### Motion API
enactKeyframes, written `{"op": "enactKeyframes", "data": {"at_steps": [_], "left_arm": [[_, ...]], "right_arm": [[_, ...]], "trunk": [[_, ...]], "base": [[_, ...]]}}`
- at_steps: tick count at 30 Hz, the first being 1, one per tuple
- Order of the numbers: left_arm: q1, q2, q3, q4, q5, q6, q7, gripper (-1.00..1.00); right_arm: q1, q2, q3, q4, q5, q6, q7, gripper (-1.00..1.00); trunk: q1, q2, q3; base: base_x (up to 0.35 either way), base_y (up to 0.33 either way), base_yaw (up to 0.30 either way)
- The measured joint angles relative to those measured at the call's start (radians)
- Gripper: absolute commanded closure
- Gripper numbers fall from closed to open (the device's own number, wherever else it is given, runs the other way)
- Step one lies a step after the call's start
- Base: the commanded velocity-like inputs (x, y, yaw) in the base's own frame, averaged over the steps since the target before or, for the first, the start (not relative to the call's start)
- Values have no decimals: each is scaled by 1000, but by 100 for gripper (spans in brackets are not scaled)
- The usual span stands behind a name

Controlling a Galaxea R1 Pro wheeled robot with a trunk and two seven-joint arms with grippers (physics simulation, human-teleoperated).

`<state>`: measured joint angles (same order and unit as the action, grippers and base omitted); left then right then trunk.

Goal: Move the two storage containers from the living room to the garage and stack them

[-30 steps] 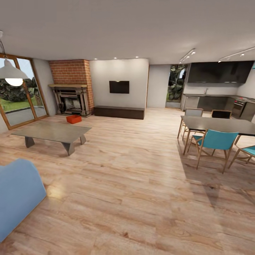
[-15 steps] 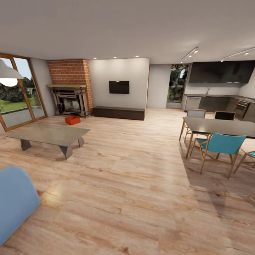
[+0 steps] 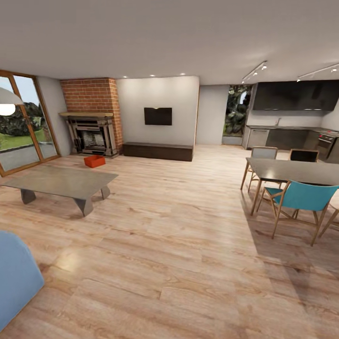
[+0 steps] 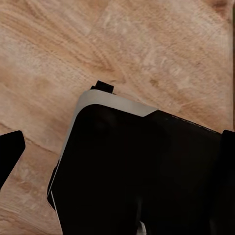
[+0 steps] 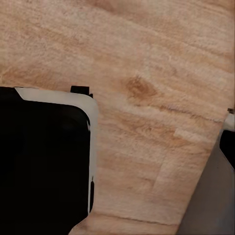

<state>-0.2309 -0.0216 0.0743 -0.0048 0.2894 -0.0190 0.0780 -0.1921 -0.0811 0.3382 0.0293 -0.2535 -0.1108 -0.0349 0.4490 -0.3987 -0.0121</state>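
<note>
Head view of the living room: one orange-red container (image 3: 94, 161) lies on the wood floor (image 3: 179, 226) before the brick fireplace (image 3: 92, 136), beyond the low table (image 3: 61, 181). Distance from either gripper, and each gripper's state, cannot be told.
</note>
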Motion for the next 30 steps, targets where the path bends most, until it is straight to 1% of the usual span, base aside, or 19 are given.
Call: {"op": "enactKeyframes", "data": {"at_steps": [11,18,30], "left_arm": [[0,-1,0,0,1,-4,1,-100],[0,-1,0,0,1,-4,1,-100],[0,-1,0,0,2,-12,1,-100]], "right_arm": [[0,2,0,0,0,2,0,-100],[0,28,-2,-1,4,1,0,-100],[0,32,-2,-2,5,1,0,-100]], "trunk": [[0,0,0],[0,0,0],[0,0,0]], "base": [[324,0,0],[324,0,0],[324,0,0]]}}
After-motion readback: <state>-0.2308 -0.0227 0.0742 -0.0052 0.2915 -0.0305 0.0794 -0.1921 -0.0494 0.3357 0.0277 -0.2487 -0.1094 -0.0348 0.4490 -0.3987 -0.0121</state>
